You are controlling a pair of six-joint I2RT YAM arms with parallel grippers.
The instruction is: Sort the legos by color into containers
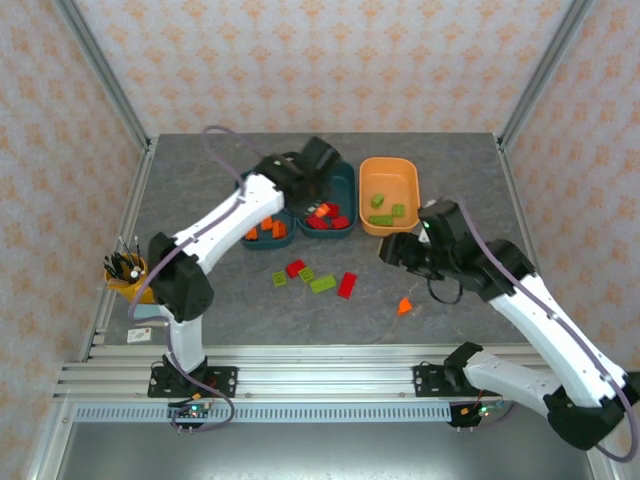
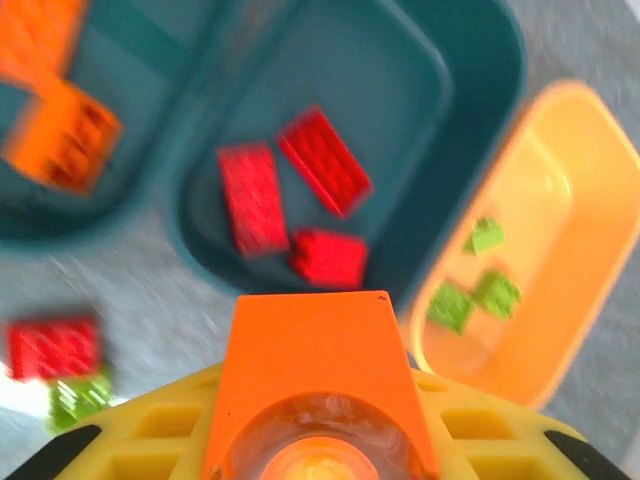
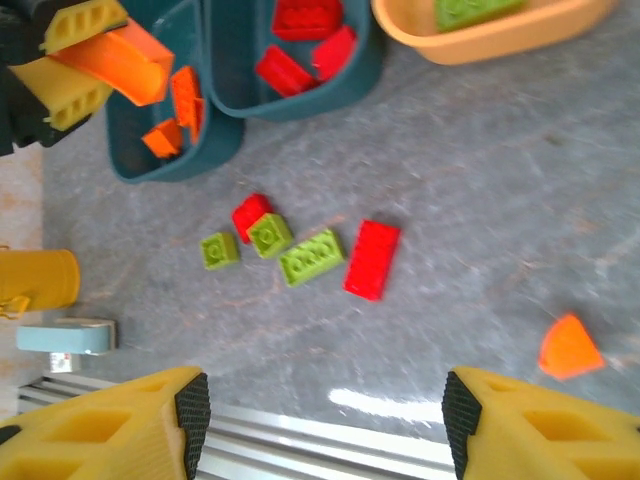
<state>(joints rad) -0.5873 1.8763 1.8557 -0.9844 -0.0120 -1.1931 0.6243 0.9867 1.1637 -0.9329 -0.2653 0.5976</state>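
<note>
Five loose legos (image 3: pixel 312 258) lie beyond parted right jaws

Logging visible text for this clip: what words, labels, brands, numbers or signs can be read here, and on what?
None is readable.
Pale blue item beside the yellow cup: any print is too blurred to read.
Loose legos, teal tub, orange tub: no lettering visible.
</note>
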